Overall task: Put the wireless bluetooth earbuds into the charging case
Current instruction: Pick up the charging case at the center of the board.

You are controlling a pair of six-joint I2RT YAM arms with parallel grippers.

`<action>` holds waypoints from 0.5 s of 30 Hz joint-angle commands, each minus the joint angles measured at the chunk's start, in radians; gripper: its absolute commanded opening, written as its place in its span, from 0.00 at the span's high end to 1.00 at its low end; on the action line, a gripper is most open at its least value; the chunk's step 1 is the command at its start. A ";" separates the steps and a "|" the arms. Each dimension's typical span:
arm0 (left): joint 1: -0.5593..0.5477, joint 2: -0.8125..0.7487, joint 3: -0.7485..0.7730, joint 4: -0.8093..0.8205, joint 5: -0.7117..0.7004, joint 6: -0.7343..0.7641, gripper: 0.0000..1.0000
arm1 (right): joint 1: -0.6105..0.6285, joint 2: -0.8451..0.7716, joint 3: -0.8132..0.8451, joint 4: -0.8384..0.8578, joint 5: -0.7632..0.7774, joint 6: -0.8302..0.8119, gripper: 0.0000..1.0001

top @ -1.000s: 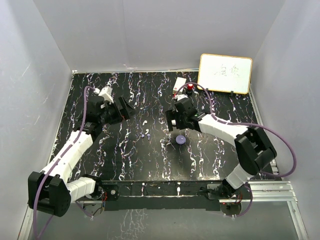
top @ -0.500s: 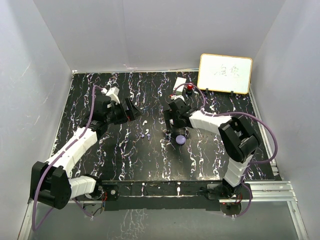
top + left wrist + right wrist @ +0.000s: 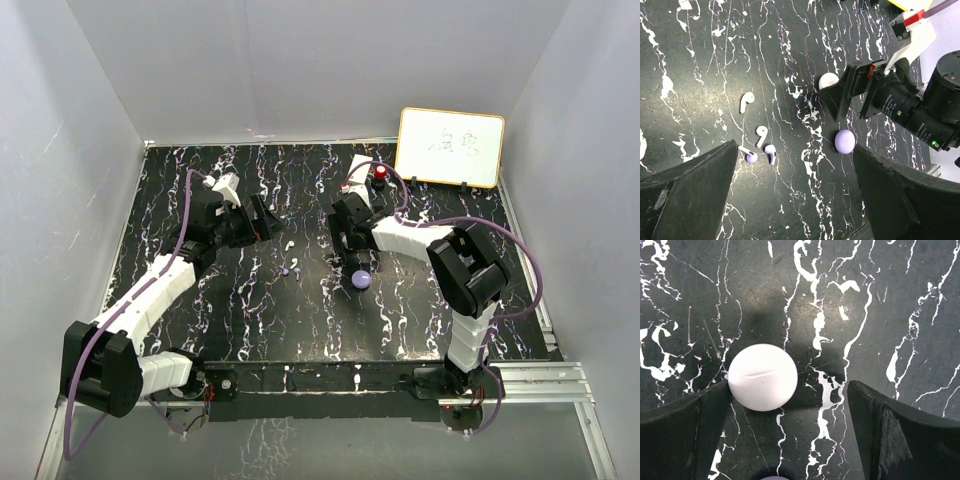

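Black counter (image 3: 300, 320) veined with white filled the floor of your white-walled booth, with a whiteboard (image 3: 450, 147) leaning at the upper right and a red knob (image 3: 381, 174) just to its left. Your left gripper (image 3: 265, 217) hung over the upper left part of the counter, jaws spread wide and holding nothing. In its wrist view the wireless bluetooth earbuds lay loose on the counter between its fingers: one white earbud (image 3: 746, 101) left of centre, a second white one (image 3: 761, 134) just below it, and two purple ones (image 3: 750, 155) (image 3: 771, 152) side by side beneath that. None sat in a case. Your right gripper (image 3: 789, 390) was also released and empty, pointed down at the middle of the counter. The white case (image 3: 762, 376), round and closed, lay between its fingers, close against the left-hand one in that wrist view; you could not tell whether they touched. The purple case (image 3: 360, 279) sat closed just below it, near the earbuds but apart from them.
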State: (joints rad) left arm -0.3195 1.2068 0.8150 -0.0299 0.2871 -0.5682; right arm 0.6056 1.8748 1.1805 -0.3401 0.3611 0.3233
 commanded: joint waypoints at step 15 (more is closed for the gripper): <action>-0.036 0.029 0.007 0.018 -0.014 0.016 0.01 | -0.080 -0.085 -0.050 -0.010 0.064 -0.011 0.02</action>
State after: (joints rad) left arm -0.3450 1.2346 0.8150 -0.0227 0.2764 -0.5678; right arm 0.5358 1.8565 1.1587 -0.3462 0.4091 0.3195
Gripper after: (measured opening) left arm 0.985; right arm 0.983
